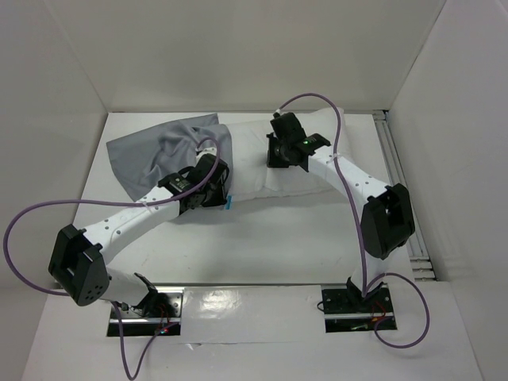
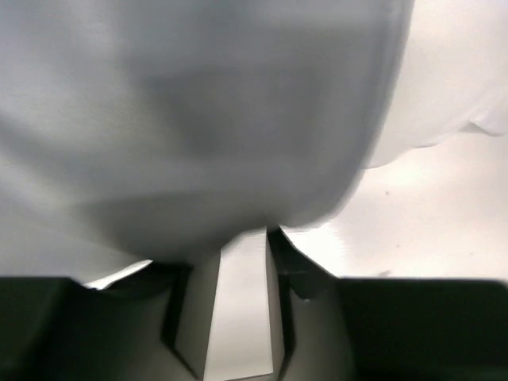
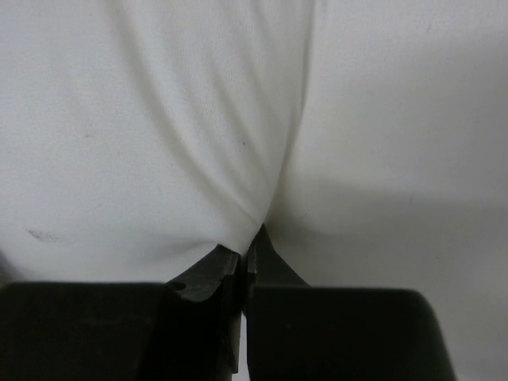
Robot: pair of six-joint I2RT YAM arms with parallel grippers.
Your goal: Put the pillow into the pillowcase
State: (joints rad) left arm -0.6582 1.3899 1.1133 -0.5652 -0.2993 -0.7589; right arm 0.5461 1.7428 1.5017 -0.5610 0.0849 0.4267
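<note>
The grey pillowcase (image 1: 155, 151) lies wrinkled at the back left of the table, its right edge lapping over the left end of the white pillow (image 1: 254, 167). At that edge my left gripper (image 1: 213, 173) stands open. In the left wrist view its jaws (image 2: 234, 238) are apart with bare table showing between them, and the grey pillowcase (image 2: 198, 119) drapes over the tips. The pillow (image 2: 456, 71) bulges at the upper right there. My right gripper (image 1: 282, 147) sits on top of the pillow, shut (image 3: 248, 242) on a pinched fold of the pillow's white fabric (image 3: 159, 143).
White walls enclose the table on the left, back and right. A metal rail (image 1: 397, 171) runs along the right side. A small blue tag (image 1: 228, 202) sticks out by the left wrist. Purple cables loop from both arms. Bare table (image 1: 262, 238) lies in front of the pillow.
</note>
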